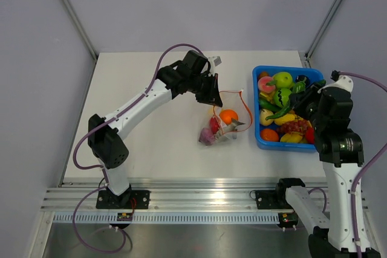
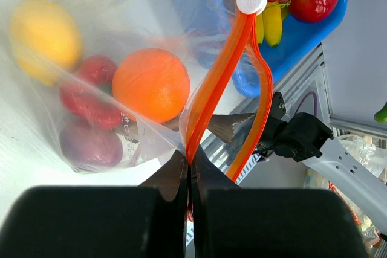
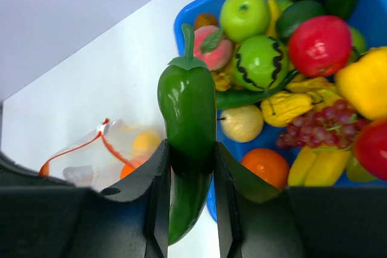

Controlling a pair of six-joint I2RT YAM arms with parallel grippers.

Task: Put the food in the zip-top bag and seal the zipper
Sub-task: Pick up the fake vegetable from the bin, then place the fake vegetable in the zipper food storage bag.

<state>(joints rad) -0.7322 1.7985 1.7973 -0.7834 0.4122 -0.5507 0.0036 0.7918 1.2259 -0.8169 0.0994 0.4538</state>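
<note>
- The zip-top bag (image 1: 222,130) lay mid-table, its mouth gaping toward 1 o'clock; an orange (image 1: 228,115) sat just inside.
- At the bag's 11 o'clock, the left gripper (image 2: 188,167) pinched the zipper (image 2: 213,86), and its arm barred that side.
- At 3 o'clock the heaped blue bin (image 1: 281,69) left a narrow lane.
- Above the bin hung the right gripper (image 3: 190,155), clamped on a green pepper (image 3: 186,104).
- From 6 to 9 o'clock the table (image 1: 157,143) lay bare.

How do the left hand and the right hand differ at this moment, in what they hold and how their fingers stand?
The left hand pinches the thin orange zipper of the zip-top bag; the right hand grips a thick green pepper. The left hand's fingers meet almost fully; the right hand's stand apart around the pepper. Both hold something.
</note>
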